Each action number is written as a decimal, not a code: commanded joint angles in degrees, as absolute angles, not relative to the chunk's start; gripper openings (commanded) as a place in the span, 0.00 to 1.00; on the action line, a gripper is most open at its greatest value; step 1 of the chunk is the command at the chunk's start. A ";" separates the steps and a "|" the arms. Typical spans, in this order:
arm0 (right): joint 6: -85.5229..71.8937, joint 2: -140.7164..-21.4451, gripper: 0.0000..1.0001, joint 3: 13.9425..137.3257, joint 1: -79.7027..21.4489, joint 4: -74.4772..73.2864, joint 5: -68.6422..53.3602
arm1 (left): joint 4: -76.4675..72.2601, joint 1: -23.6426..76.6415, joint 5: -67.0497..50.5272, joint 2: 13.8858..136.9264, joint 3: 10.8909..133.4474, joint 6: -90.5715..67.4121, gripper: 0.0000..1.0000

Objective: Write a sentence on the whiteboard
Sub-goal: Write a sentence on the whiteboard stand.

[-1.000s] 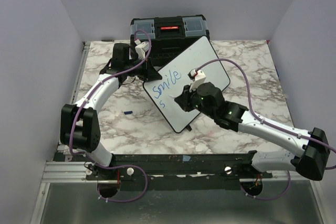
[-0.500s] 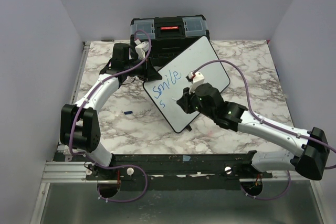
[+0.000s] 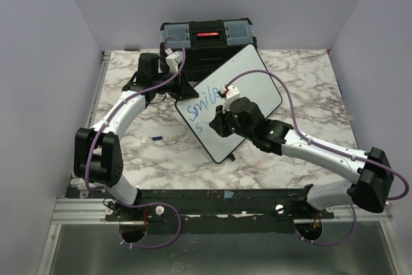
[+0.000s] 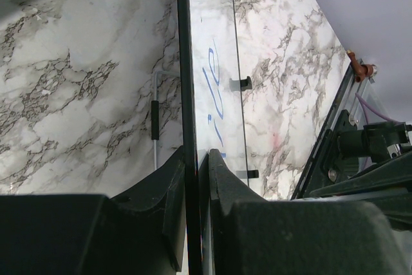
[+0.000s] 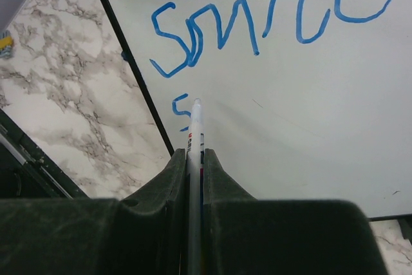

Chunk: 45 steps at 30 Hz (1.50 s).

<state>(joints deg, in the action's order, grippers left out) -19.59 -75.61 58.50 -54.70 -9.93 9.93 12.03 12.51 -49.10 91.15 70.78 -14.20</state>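
left jaws clamp whiteboard [image 4: 212,30] | right jaws pinch marker [image 5: 195,140] | tip visible wrist-view and top-view

— What sort of place was this?
— A robotics lab's test cell. A left arm [image 3: 125,113] and a right arm [image 3: 322,154], trailing purple cables, stood bolted to a black rail [image 3: 193,195] at the edge of a marble-patterned bench [image 3: 322,69], boxed in by plain lilac walls [image 3: 38,62], a black toolbox [image 3: 207,35] behind.
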 commanded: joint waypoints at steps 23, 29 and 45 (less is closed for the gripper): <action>-19.56 -80.82 0.01 59.63 -54.81 -10.90 8.88 | 5.45 12.66 -48.20 89.12 70.75 -9.40 0.00; -19.68 -80.33 0.01 58.62 -54.76 -12.70 8.27 | 5.46 12.67 -48.23 88.95 70.67 -9.43 0.00; -22.05 -76.81 0.01 54.70 -54.76 -18.14 4.00 | 5.38 12.76 -48.34 88.92 70.83 -9.58 0.00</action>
<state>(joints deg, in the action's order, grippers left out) -20.97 -78.26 56.36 -54.70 -14.46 6.33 12.03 12.53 -49.10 91.15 70.76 -14.02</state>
